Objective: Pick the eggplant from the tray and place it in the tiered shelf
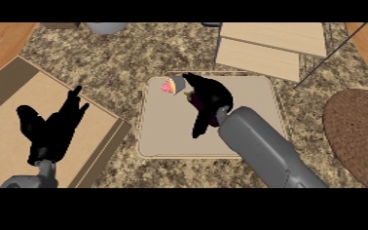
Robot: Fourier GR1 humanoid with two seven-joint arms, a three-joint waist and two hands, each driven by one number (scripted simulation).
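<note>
One risk: right hand [208,100] covers the dark purple eggplant [193,96] on the beige square tray [255,141], fingers still open over it, mostly hidden; it could slip. Left hand [50,126] rests released.

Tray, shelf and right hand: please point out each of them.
tray [255,90]: head view, bare top right part.
shelf [259,58]: head view, lower board's top.
right hand [210,97]: head view, back of the hand, over the tray.
</note>
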